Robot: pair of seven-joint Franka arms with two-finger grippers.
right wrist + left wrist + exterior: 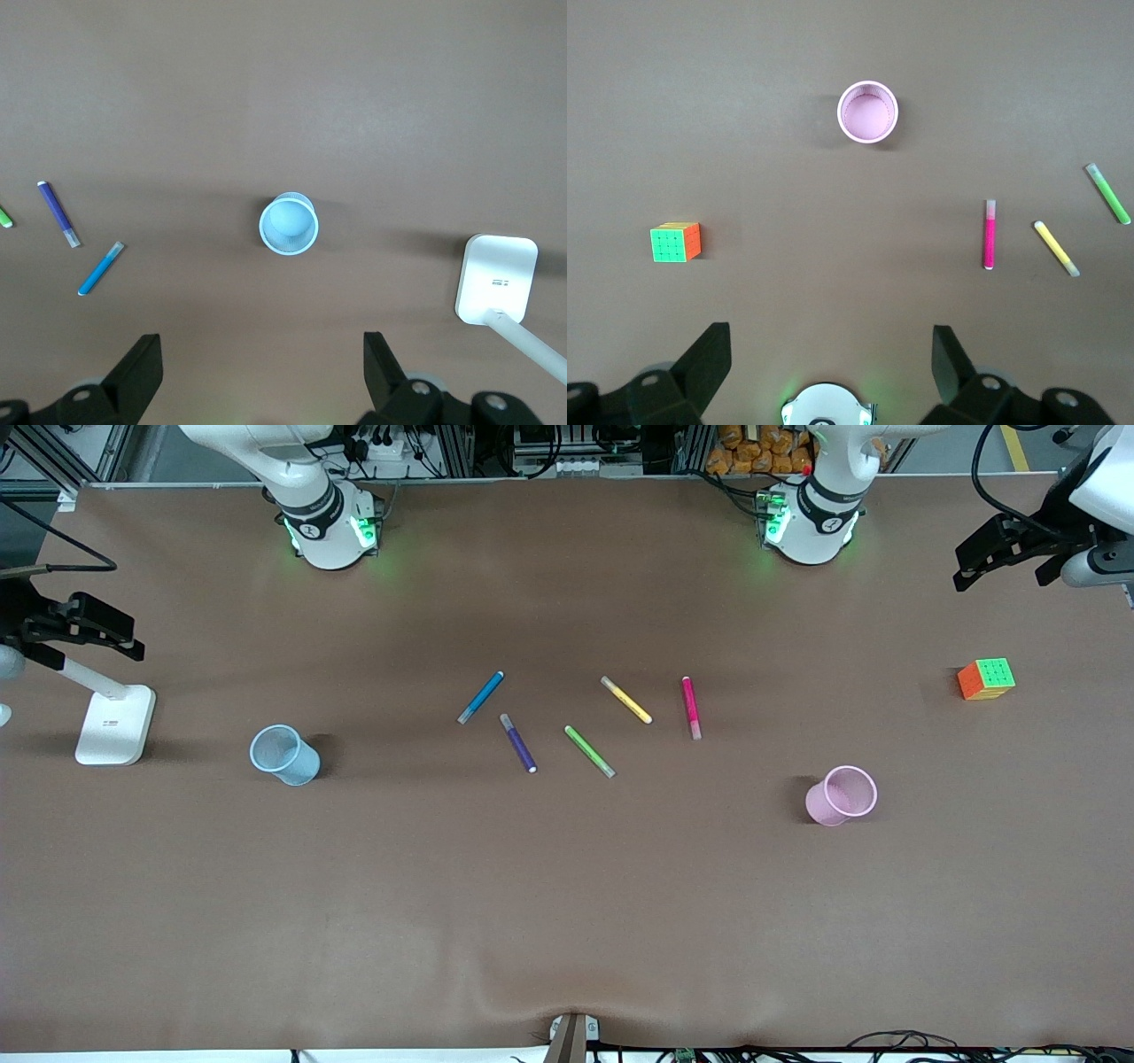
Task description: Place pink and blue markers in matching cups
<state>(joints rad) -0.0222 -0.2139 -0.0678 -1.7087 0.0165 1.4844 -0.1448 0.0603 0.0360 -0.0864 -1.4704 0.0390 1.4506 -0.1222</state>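
Nothing is being held yet; both arms are waiting up high, so the first pick is the step in hand. Left tool is hanging w/ fingers spread wide over the tabletop near its base; pink cup is standing ahead of it, pink marker lying off to one side, apart from the cup. Right tool is likewise spread; blue cup is sitting ahead, blue marker off to the side. Next, imo: each tool dropping onto its own marker, jaws across the barrel.
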